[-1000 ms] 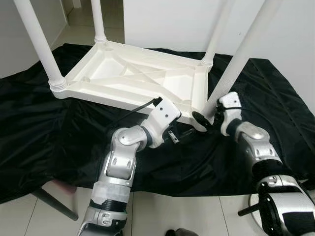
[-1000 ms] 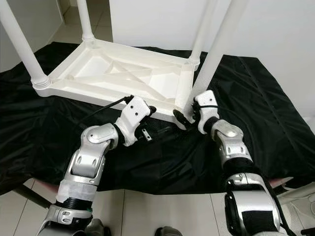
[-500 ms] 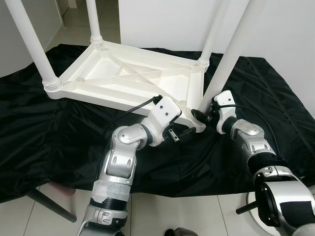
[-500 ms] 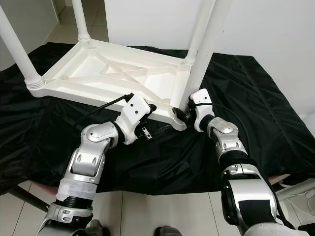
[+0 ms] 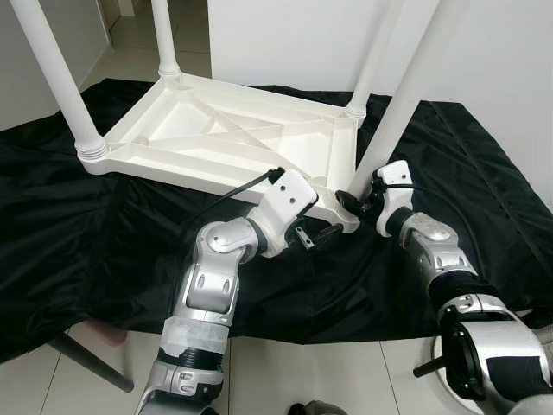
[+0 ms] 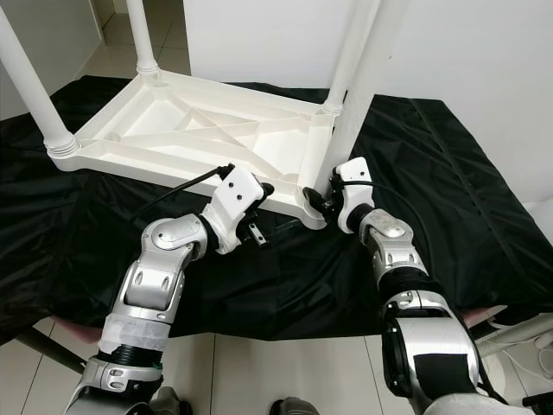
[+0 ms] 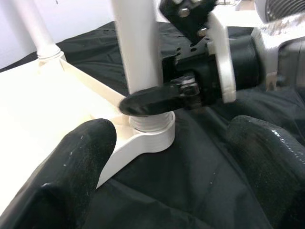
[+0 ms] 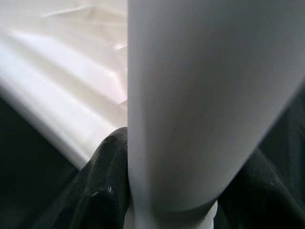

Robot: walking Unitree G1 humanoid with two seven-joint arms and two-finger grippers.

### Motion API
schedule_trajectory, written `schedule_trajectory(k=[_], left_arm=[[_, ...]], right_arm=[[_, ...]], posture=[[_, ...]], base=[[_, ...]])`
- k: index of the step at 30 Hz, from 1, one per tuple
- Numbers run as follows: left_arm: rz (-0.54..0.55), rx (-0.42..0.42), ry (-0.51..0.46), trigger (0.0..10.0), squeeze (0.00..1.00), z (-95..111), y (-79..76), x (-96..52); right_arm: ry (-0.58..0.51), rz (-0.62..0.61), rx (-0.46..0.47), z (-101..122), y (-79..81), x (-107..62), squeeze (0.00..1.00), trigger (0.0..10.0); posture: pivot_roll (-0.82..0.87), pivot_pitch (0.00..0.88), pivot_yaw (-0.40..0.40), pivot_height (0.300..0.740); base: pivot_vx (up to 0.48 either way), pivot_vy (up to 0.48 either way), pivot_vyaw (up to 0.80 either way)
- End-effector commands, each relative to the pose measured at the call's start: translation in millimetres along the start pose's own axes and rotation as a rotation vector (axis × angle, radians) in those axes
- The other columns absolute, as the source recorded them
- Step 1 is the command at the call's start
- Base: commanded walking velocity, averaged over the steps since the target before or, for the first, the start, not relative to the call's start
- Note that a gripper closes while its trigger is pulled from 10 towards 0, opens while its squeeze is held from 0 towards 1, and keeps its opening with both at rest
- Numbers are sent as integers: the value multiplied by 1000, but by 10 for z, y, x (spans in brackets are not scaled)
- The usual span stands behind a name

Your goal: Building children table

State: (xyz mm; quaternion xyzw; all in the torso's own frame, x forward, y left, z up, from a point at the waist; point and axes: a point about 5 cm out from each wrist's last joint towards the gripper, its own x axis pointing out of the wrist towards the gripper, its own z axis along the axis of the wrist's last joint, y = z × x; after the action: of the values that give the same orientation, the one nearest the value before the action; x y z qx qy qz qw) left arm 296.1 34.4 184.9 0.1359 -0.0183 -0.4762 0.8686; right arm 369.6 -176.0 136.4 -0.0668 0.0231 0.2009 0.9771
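Observation:
A white plastic children's table [image 5: 216, 138] lies upside down on a black cloth, its legs pointing up. My right gripper [image 5: 352, 201] is shut on the near-right leg [image 5: 406, 95] just above its socket; in the right wrist view the leg [image 8: 205, 95] stands between the black fingers [image 8: 107, 186]. My left gripper [image 5: 318, 235] is open, low beside the table's near edge and pointing at that corner. In the left wrist view its fingers [image 7: 71, 167] stand wide apart around the socket [image 7: 152, 136] without touching it.
The black cloth [image 5: 86, 242] covers a work table under the children's table, ending above white floor tiles [image 5: 302, 372] near me. Three other legs [image 5: 56, 78] rise at the remaining corners. A white wall [image 5: 294, 35] stands behind. A dark bar [image 5: 86, 359] lies at lower left.
The view has shifted slightly. My right wrist has settled closer against the base of the near-right leg. The left arm holds its place.

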Motion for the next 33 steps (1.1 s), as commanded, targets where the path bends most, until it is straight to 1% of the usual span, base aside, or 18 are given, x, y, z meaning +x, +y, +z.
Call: schedule_trajectory(k=[1, 4, 7, 8, 10, 12, 14, 15, 16, 17, 19, 23, 24, 25, 26, 29, 31, 33], left_arm=[[270, -12, 36, 10000, 0, -73, 111, -9], [277, -17, 44, 10000, 0, -87, 114, -11], [302, -42, 79, 10000, 0, -137, 129, -12], [302, -42, 79, 10000, 0, -137, 129, -12], [321, -57, 97, 10000, 0, -171, 142, -21], [332, -64, 105, 10000, 0, -193, 151, -29], [337, -63, 105, 10000, 0, -202, 155, -34], [354, -89, 97, 10000, 0, -211, 172, -43], [354, -89, 97, 10000, 0, -211, 172, -43], [372, -105, 90, 10000, 0, -216, 189, -53], [384, -116, 86, 10000, 0, -219, 201, -59], [392, -104, 94, 10000, 0, -231, 205, -63], [398, -98, 95, 10000, 0, -234, 209, -70], [398, -98, 95, 10000, 0, -234, 209, -70], [400, -97, 95, 10000, 0, -234, 212, -72], [402, -96, 95, 10000, 0, -234, 213, -73], [405, -92, 95, 10000, 0, -237, 211, -83], [406, -86, 97, 10000, 0, -242, 209, -90]], right_arm=[[58, -56, 41, -127, 62, -7, 0, 10000], [52, -101, 63, -124, 106, 6, 0, 10000], [38, -273, 122, -157, 275, 10, 0, 10000], [38, -273, 122, -157, 275, 10, 0, 10000], [44, -426, 151, -203, 349, -22, 0, 10000], [45, -507, 164, -218, 381, -44, 0, 10000], [50, -524, 170, -221, 410, -45, 0, 10000], [46, -518, 195, -203, 494, -24, 0, 10000], [46, -518, 195, -203, 494, -24, 0, 10000], [35, -500, 196, -170, 559, -7, 0, 10000], [29, -490, 194, -143, 604, 1, 0, 10000], [15, -484, 190, -109, 576, -32, 0, 10000], [-3, -488, 189, -85, 554, -58, 796, 10000], [-3, -488, 189, -85, 554, -58, 796, 10000], [-14, -491, 190, -72, 549, -70, 1000, 10000], [-21, -494, 189, -63, 546, -78, 1000, 10000], [-51, -467, 173, -40, 498, -125, 1000, 10000], [-45, -445, 166, -53, 463, -153, 1000, 10000]], posture=[[3, 0, -65, 740], [1, 0, -62, 740], [-2, 0, -64, 740], [-2, 0, -64, 740], [-3, 0, -66, 740], [-3, 0, -66, 740], [-3, 0, -66, 740], [-2, 0, -66, 740], [-2, 0, -66, 740], [-4, 0, -67, 740], [-4, 0, -67, 740], [-3, 0, -70, 740], [1, 0, -72, 740], [1, 0, -72, 740], [1, 0, -72, 740], [1, 0, -72, 740], [2, 0, -74, 740], [3, 0, -73, 740]], base=[[0, 0, 0], [0, 0, 0], [0, 0, 0], [0, 0, 0], [0, 0, 0], [0, 0, 0], [0, 0, 0], [0, 0, 0], [0, 0, 0], [0, 0, 0], [0, 0, 0], [0, 0, 0], [0, 0, 0], [0, 0, 0], [0, 0, 0], [0, 0, 0], [0, 0, 0], [0, 0, 0]])
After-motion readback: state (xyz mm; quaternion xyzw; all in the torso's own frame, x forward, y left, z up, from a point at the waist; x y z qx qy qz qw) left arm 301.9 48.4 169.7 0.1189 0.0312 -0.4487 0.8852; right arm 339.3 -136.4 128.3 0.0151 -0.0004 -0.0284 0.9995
